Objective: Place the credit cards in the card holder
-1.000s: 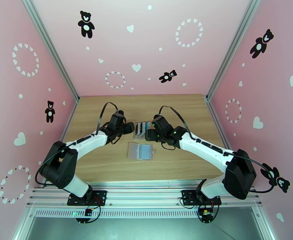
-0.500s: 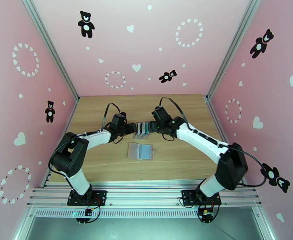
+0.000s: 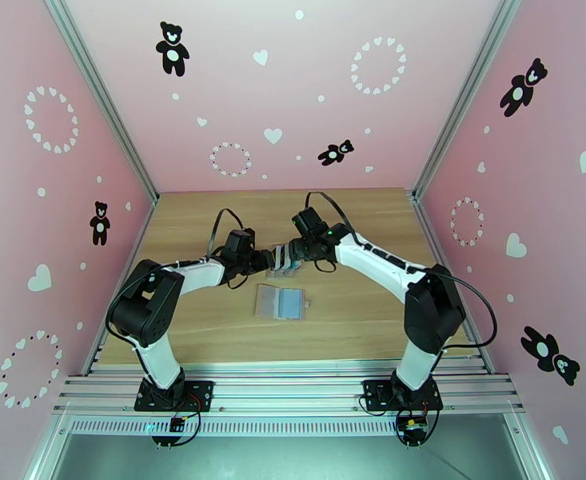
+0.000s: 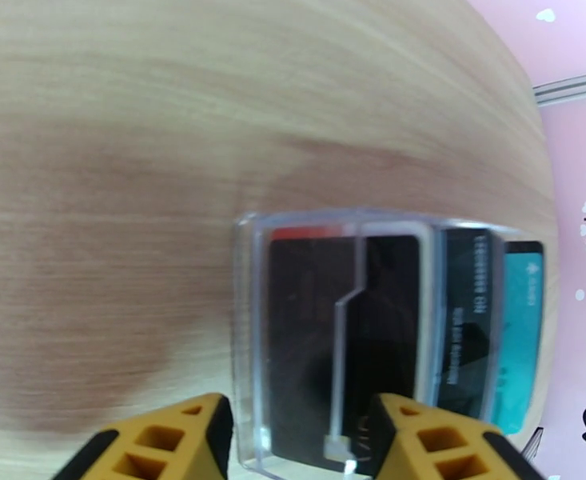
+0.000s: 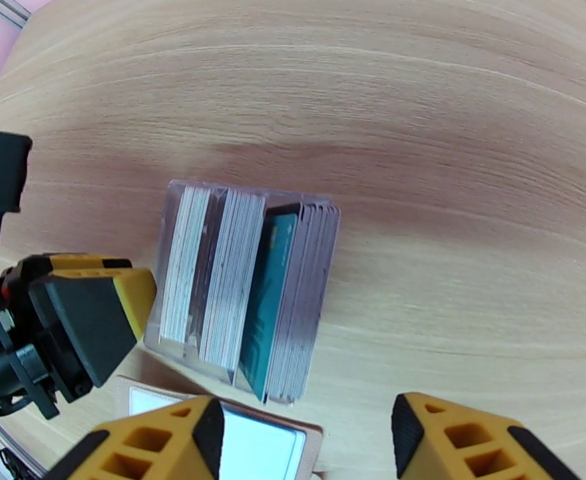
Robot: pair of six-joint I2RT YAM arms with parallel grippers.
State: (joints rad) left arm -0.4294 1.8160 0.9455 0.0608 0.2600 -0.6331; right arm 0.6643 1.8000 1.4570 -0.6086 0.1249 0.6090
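The credit cards [image 3: 283, 258] stand on edge in a clear slotted stand [image 5: 213, 226] at mid-table. The left wrist view shows dark cards [image 4: 324, 314] and a teal card [image 4: 520, 330]; the teal card [image 5: 265, 302] also appears beside white ones in the right wrist view. The card holder [image 3: 280, 302] lies open and flat just in front of the stand, a light blue card [image 3: 292, 302] showing in its sleeve. My left gripper [image 3: 267, 260] is open at the stand's left end, its fingertips [image 4: 173, 442] straddling a lower corner. My right gripper [image 3: 295, 251] is open at the stand's right side, fingertips [image 5: 484, 450] wide apart.
Pink walls with aluminium posts [image 3: 105, 98] close in the wooden table [image 3: 356, 314] on three sides. Both arms converge on the stand from opposite sides. The card holder's corner [image 5: 253, 446] lies between the stand and my right fingers.
Both arms reached farther in toward the stand, and the right wrist swung left and back to its right side. Both sets of jaws narrowed.
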